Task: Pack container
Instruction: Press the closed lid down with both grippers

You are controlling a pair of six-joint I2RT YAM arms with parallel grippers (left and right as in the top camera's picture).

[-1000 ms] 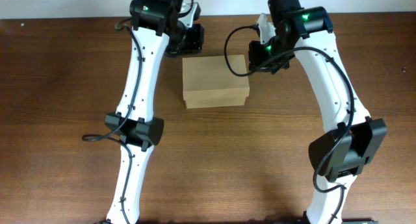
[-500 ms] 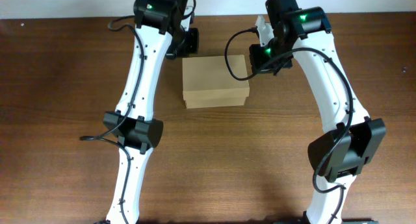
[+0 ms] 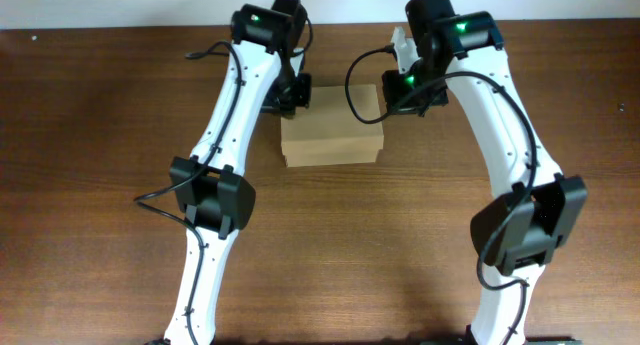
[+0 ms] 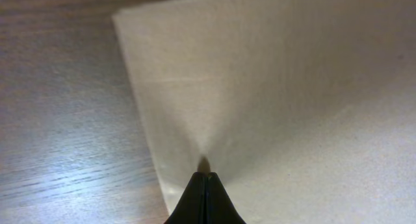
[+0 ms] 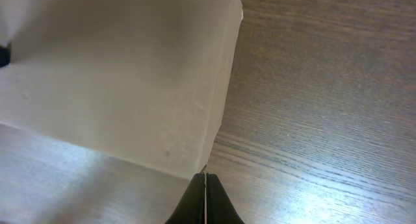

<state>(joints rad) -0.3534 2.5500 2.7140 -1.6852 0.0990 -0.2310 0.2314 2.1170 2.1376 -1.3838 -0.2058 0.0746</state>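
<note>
Both hands are shut with nothing held. My left hand [image 4: 205, 180] has its jaws pinched into a single point, and so does my right hand [image 5: 205, 182].

The container [image 3: 331, 125] sits on the counter [image 3: 100, 135] at the far middle, between my two arms. The lid looks flat and down, and no contents are visible.

In the left wrist view, my closed tip is over the tan top face [image 4: 279, 87], just inside its left edge. It is either touching the face or a hair above it; I can't tell which. In the right wrist view, the tip is just off a corner of the box [image 5: 117, 74], over bare wood and close to the side wall. I can't confirm contact there either.

**Step, my judgement:** this is late in the task, at the closing or tidying stage. I am using shut fingertips as pokers to press the flap down or square the box up, not to grasp anything.

**Next move, my judgement:**
- The left tip should push straight down on the lid near that edge without sliding off.
- The right tip should move in over the lid's right edge and press down.
- The cardboard is light, so the push should be gentle and even, or the box will tip or rotate.

**Orientation:**
- From overhead, the long axis runs left to right across the counter, roughly square to the counter's far edge.
- The broad top faces up, and a long side wall faces back toward my arm bases.
- I can't tell which side the flap is hinged on.
</note>
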